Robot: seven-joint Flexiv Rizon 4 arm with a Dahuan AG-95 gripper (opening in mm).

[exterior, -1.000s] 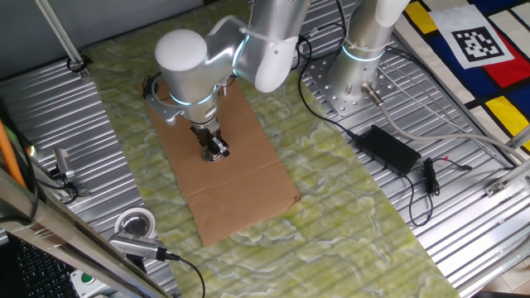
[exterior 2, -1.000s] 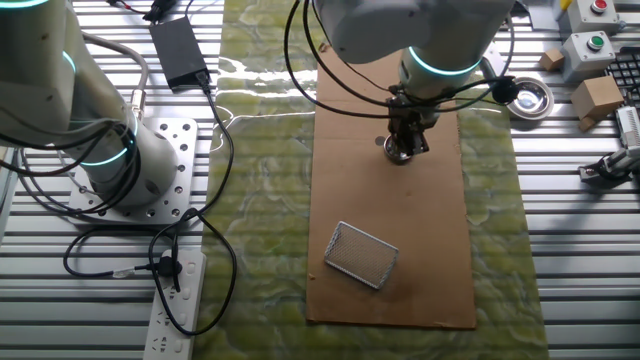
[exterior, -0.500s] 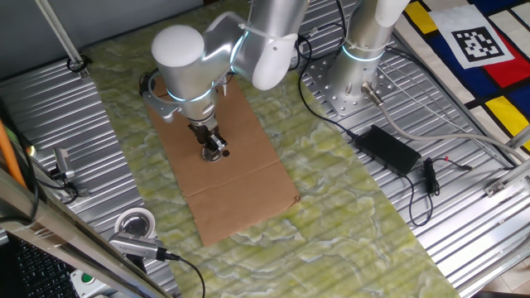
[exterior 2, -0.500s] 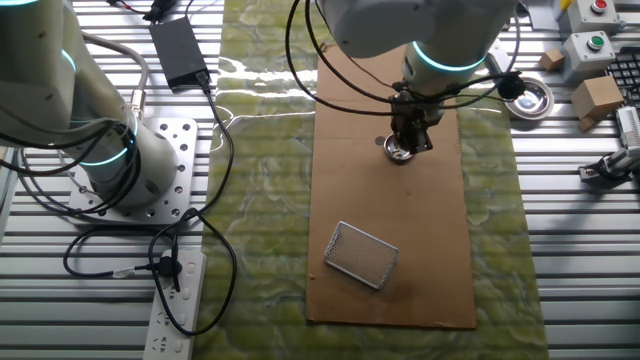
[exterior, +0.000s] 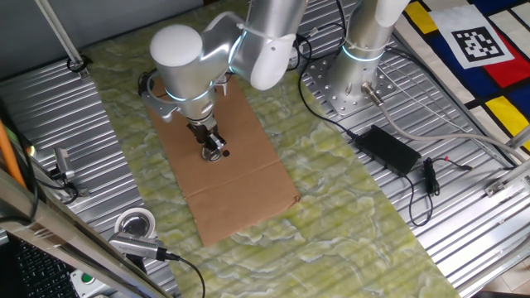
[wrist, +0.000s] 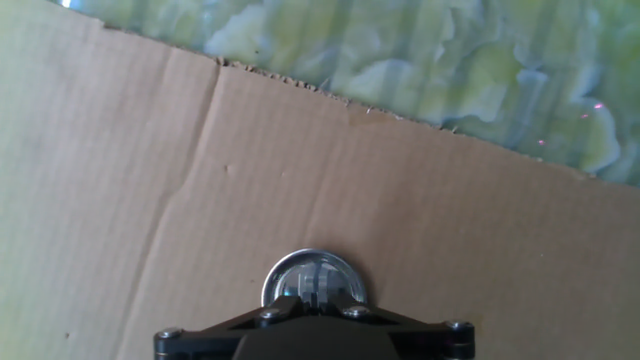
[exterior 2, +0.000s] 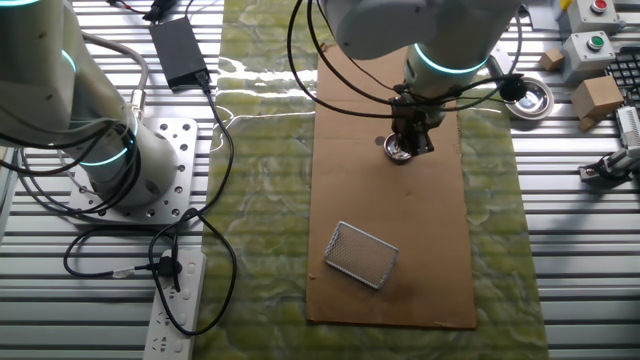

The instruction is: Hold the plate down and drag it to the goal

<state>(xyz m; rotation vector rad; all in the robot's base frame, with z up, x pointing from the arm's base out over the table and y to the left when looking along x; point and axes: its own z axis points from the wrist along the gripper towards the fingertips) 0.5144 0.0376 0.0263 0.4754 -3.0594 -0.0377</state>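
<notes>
My two-finger gripper [exterior: 214, 150] hovers just above the small round shiny silver metal plate [wrist: 313, 281], tip over its centre. The fingers are together; the hand view only gives me the black gripper body over the disc's near edge. The plate lies flat on the brown cardboard sheet [exterior 2: 420, 250], toward its far end in the other fixed view. A rectangular wire-mesh basket [exterior 2: 362, 254] lies well apart, down the same cardboard.
</notes>
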